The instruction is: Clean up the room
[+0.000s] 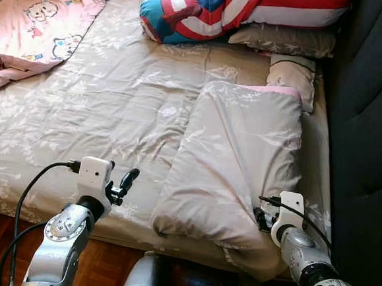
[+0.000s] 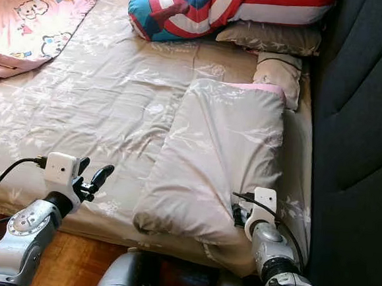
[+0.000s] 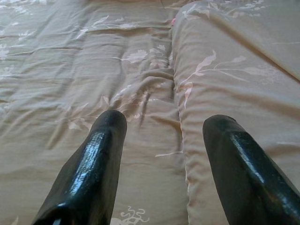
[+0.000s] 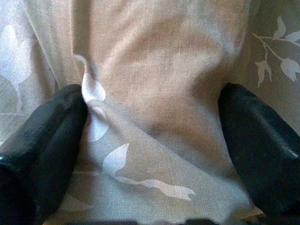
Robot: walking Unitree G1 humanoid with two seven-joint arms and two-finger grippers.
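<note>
Pillow-straightening step, I judge. My right gripper (image 4: 150,140) sits spread around a fold at the near right corner of the big beige pillow (image 1: 235,166), not yet pinched — closing comes next. Left gripper (image 1: 123,184) hovers open beside its left edge. Pillow lies askew on the bed (image 1: 115,97) — limp, floral.

Bright daylight, soft shadows, sharp focus throughout.

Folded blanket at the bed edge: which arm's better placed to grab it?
Right. The right gripper already has the blanket fabric bunched between its open fingers. The left gripper hovers open over bare sheet beside it.
</note>
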